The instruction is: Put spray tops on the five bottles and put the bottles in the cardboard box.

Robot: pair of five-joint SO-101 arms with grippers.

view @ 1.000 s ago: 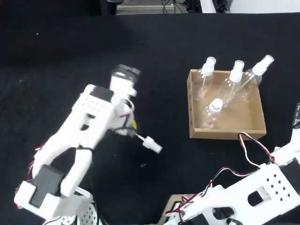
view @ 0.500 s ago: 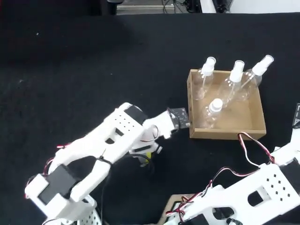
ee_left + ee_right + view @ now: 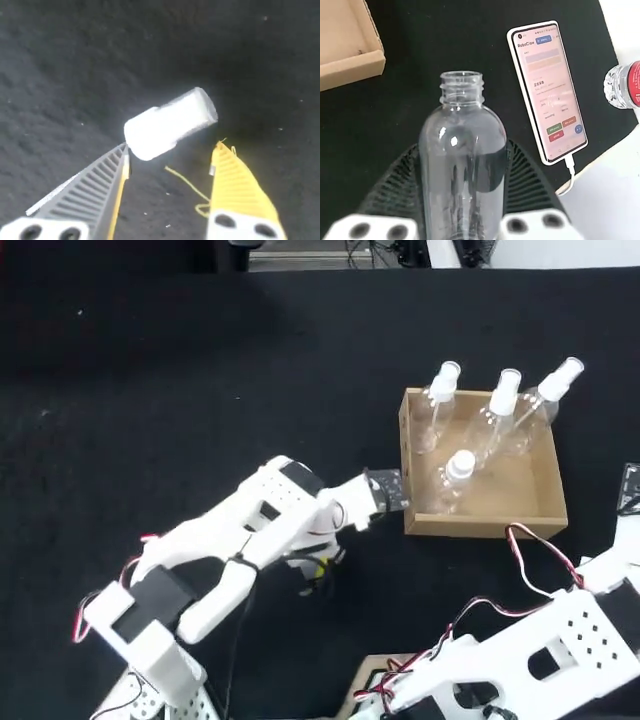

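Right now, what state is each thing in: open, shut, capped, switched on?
cardboard box: open on top, partly filled.
boxed bottles: four, all with spray tops on.
uncapped bottle: neck open, no top, held upright.
spray top: loose, lying on its side, not gripped.
left gripper: open, by the spray top.
right gripper: shut on the uncapped bottle.
phone: screen lit, cable plugged in.

Robotics lab bench — black-covered table (image 3: 120,360), two white printed arms (image 3: 230,540) with exposed wiring (image 3: 522,540), a cabled phone (image 3: 547,90) displaying an app screen.
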